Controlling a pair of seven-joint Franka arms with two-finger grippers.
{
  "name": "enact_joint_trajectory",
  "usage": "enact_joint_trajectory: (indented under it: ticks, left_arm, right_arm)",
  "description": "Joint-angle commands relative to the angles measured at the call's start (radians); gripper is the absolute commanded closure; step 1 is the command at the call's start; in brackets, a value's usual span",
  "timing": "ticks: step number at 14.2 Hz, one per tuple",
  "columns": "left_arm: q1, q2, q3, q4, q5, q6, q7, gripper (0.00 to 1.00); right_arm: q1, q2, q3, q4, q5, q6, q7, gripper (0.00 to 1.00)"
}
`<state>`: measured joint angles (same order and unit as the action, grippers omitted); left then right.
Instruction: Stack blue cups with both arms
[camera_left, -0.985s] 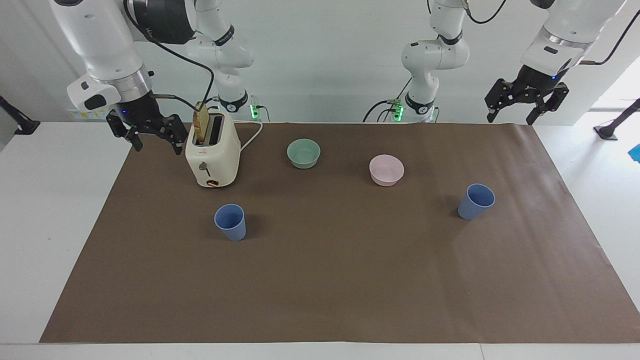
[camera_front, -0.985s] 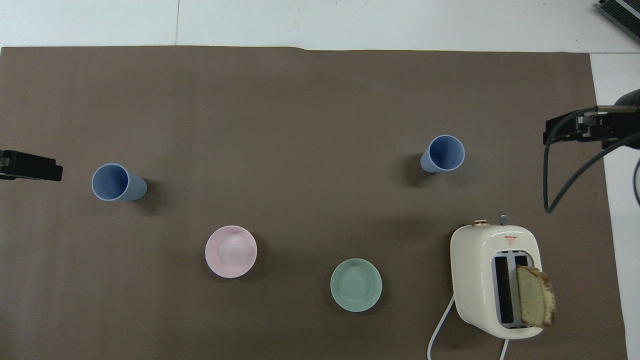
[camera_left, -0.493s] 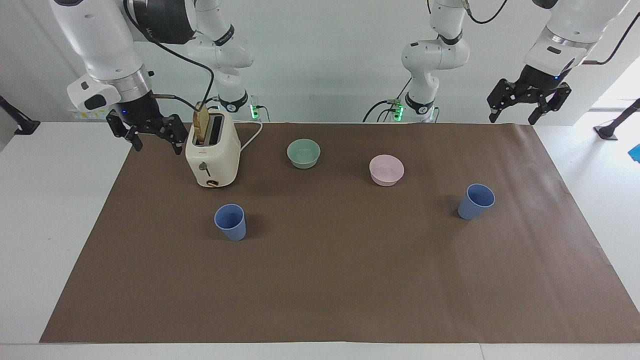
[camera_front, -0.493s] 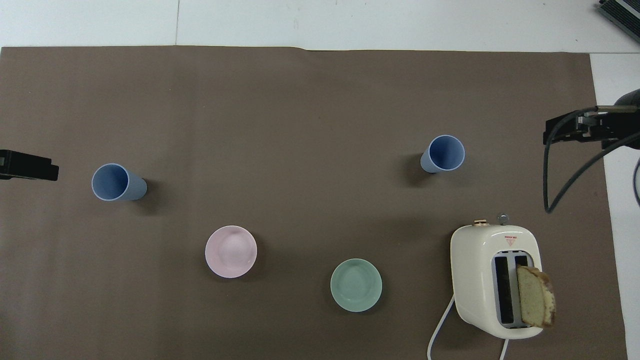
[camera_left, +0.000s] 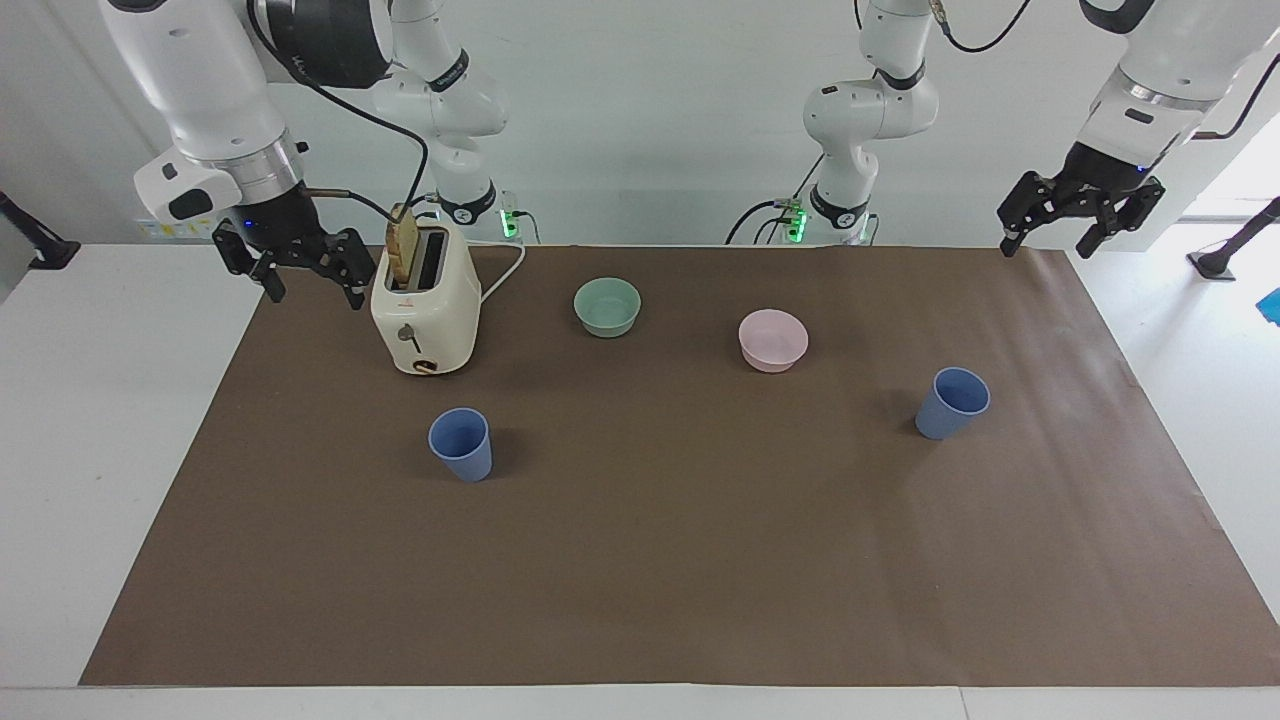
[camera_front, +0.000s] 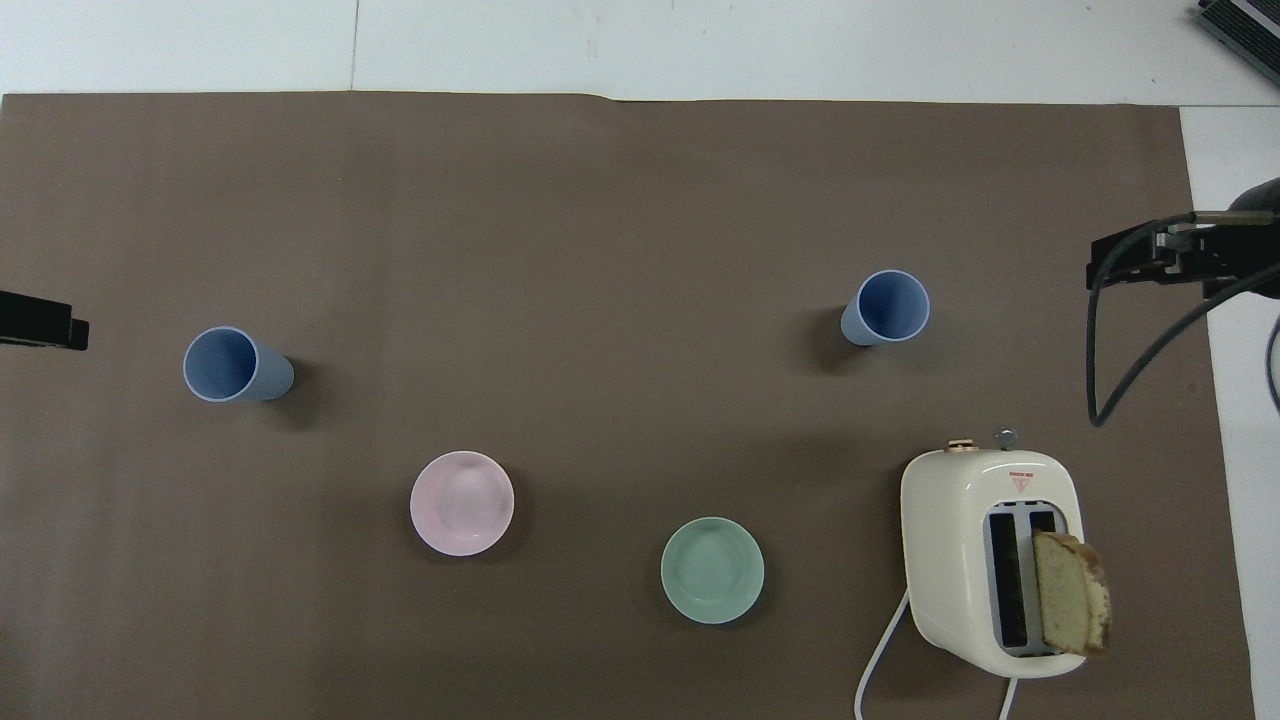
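The left gripper (camera_left: 1078, 220) hangs in the air with its jaws spread wide and nothing between them, over the corner of the brown mat (camera_left: 650, 560) at the left arm's end of the surface. The right gripper (camera_left: 300, 272) is also raised, jaws apart and empty, over the mat's edge at the right arm's end, just beside the cream toaster (camera_left: 425, 312) — a slice of bread (camera_left: 402, 250) stands up out of one slot.

Both blue cups stand upright on the mat, mouths up, well apart from each other and from either gripper. One blue cup (camera_left: 953, 402) sits toward the left arm's end, farther from the robots than the pink bowl (camera_left: 773, 339). The other blue cup (camera_left: 461, 443) sits toward the right arm's end, farther from the robots than the toaster. The green bowl (camera_left: 607, 306) lies between the toaster and the pink bowl.
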<state>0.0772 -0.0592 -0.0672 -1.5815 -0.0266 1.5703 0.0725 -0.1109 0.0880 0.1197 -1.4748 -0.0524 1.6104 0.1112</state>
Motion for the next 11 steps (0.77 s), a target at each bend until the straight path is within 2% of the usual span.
enact_joint_trajectory:
  ticks: [1, 11]
  left_arm:
    - [0.015, 0.005, -0.006, -0.040, 0.005, 0.046, 0.010, 0.00]
    - [0.108, 0.041, -0.006, -0.172, 0.005, 0.207, 0.070, 0.00]
  right_arm:
    - [-0.007, -0.010, 0.005, -0.013, -0.001, 0.000, -0.008, 0.00]
    - [-0.007, -0.010, 0.005, -0.013, -0.001, 0.000, -0.010, 0.00]
